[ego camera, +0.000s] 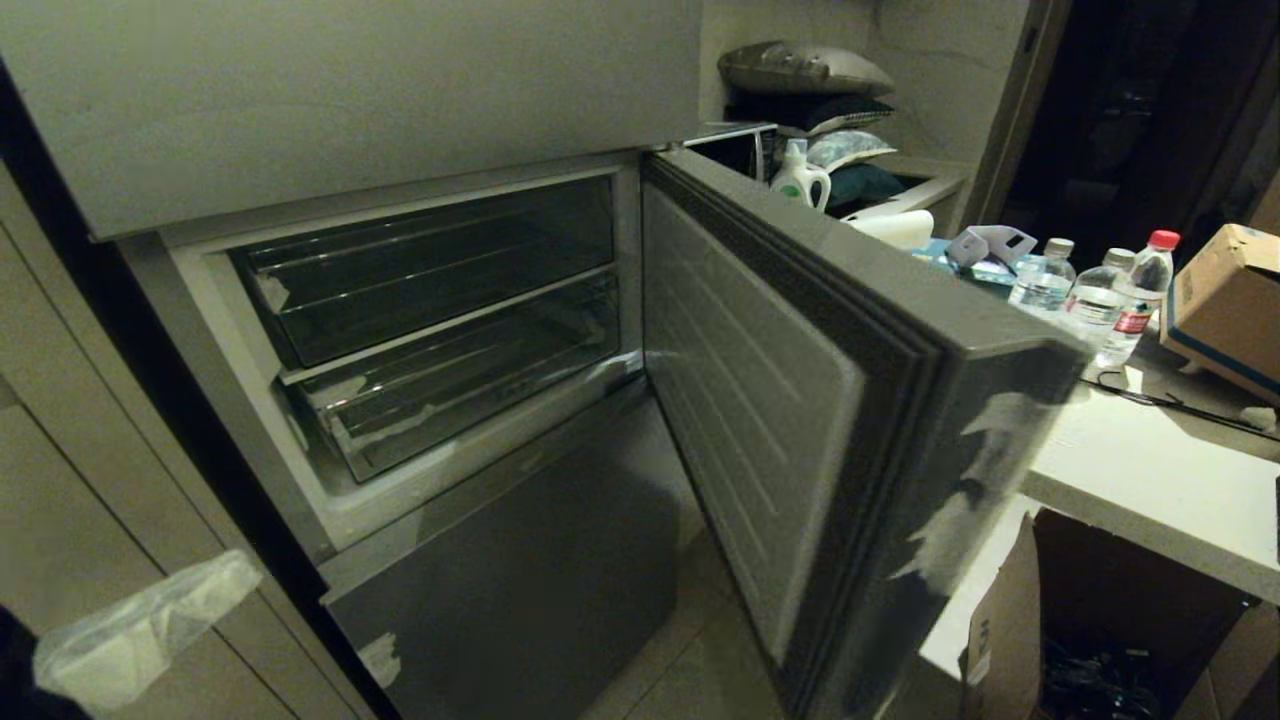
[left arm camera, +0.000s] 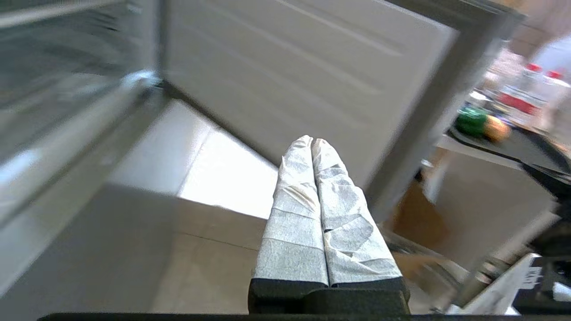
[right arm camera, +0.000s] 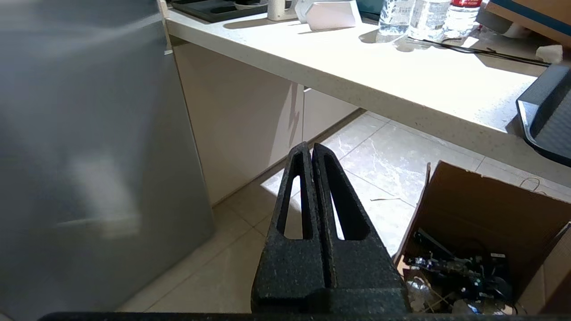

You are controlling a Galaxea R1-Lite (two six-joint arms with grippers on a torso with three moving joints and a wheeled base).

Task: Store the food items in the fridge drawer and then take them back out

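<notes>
Pale floor tiles (right arm camera: 383, 151) filled the lower part of both wrist views, with an open cardboard box (right arm camera: 486, 209) of dark cables at lower right of the right wrist view.

Right gripper (right arm camera: 312, 149): black fingers pressed together, nothing between them, pointing at the floor below the white counter (right arm camera: 401, 76). Judged parked.

Left gripper (left arm camera: 312, 141): tape-wrapped fingers closed on each other, holding nothing. It showed low in the centre of the left wrist view, aimed toward the floor and the inner face of the fridge door (ego camera: 760, 400). The taped fingers also appeared at lower left of the head view.

Fridge door stood swung open at centre right of the head view. Behind it, at centre left, the fridge drawer (ego camera: 450, 395) sat pushed in below a darker upper bin (ego camera: 430, 265); tape scraps showed along its front. No food could be made out inside it.

Farther off, upper right of the left wrist view, a round orange item (left arm camera: 496, 128) lay beside a green one (left arm camera: 472, 121) on a dark tray (left arm camera: 531, 147) on the counter, blurred.

Judgement: storing step not yet begun, or the drawer already emptied; cannot tell which. Next move likely calls for swinging the fridge door open wider.
</notes>
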